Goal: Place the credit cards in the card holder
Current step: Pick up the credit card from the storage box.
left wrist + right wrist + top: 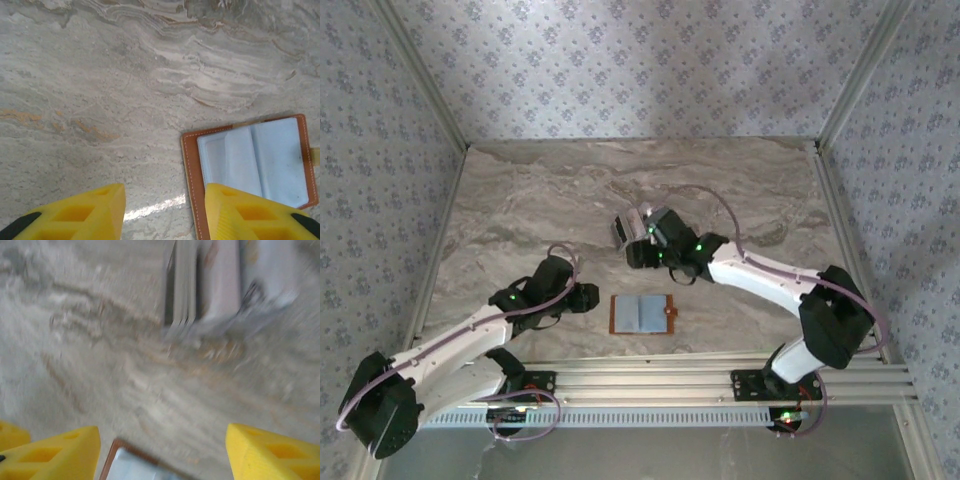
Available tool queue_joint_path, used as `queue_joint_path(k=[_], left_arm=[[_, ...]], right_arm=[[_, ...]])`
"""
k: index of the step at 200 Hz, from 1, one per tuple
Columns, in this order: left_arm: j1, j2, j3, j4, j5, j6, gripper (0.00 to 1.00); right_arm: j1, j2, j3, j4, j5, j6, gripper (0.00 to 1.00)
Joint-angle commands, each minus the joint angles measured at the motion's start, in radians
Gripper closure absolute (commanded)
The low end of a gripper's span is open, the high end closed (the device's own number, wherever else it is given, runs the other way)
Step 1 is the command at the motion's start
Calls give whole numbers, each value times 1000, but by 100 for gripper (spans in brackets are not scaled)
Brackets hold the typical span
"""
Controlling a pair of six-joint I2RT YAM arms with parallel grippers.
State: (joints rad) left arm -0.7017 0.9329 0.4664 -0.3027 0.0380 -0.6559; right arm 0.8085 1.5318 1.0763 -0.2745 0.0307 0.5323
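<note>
Plainly, on the marble table (pixel 520 200) the tan card holder (pixel 642 313) lies open and flat near the front edge, grey-blue pockets up. It looks soft and light, likely to slide unless pinned at a cover edge. The credit cards (pixel 624 230) lie farther back; thin, stiff and slick, they are best pinched across one edge. The right gripper (pixel 160 450) hovers near them, jaws apart; the left gripper (pixel 165 212) gapes beside the holder. Blur hides the cards' number and stacking.
</note>
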Motion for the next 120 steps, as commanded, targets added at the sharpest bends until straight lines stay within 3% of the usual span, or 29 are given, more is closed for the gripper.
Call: queue_joint_path(k=[1,35,120], left_arm=[[8,-34,-11,60,-19,-6,52],[18,-75,-28,32,-15,27,49],[26,-77,-33,36,-1,27,49]], right_arm=[[-69,71,95,-70,2,-86,32],[-167,187,226,-83,-44,-143,34],[-243,432,429,-101,-189,-177,38]])
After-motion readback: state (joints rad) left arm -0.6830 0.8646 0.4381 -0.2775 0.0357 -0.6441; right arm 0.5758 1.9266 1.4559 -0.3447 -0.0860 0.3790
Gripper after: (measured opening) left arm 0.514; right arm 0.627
